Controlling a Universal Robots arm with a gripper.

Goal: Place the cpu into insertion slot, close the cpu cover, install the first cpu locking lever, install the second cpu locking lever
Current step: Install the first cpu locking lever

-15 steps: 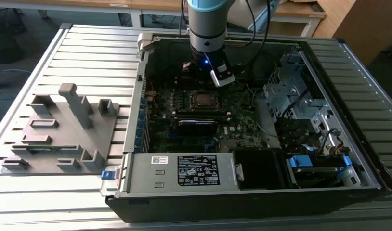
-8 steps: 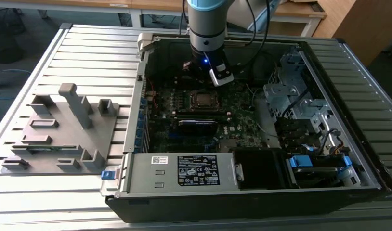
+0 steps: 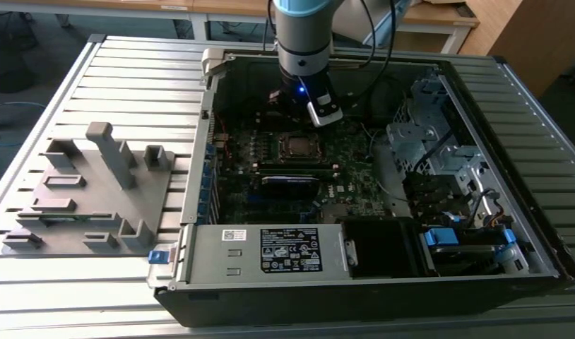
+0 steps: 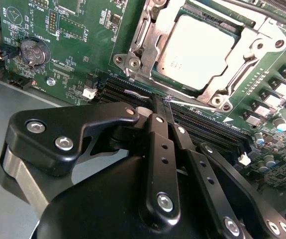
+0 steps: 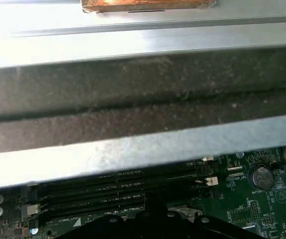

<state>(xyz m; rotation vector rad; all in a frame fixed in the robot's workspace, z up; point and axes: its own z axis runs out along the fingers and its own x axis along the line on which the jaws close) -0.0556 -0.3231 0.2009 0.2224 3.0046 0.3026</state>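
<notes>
Silver cpu cover (image 4: pixel 150 30) rim near fingers (image 4: pixel 160 149)

Memory slots (image 5: pixel 108 193) beside metal case wall (image 5: pixel 133 149)

Arm (image 3: pixel 301 32) hung straight down from the exterior view's top edge. Wrist (image 3: pixel 304 88) was near vertical with a blue light lit on it. Gripper (image 4: pixel 163 105) pointed downward. In the second wrist view, black fingers (image 4: pixel 158 149) were pressed together with no gap visible at the tips.
</notes>
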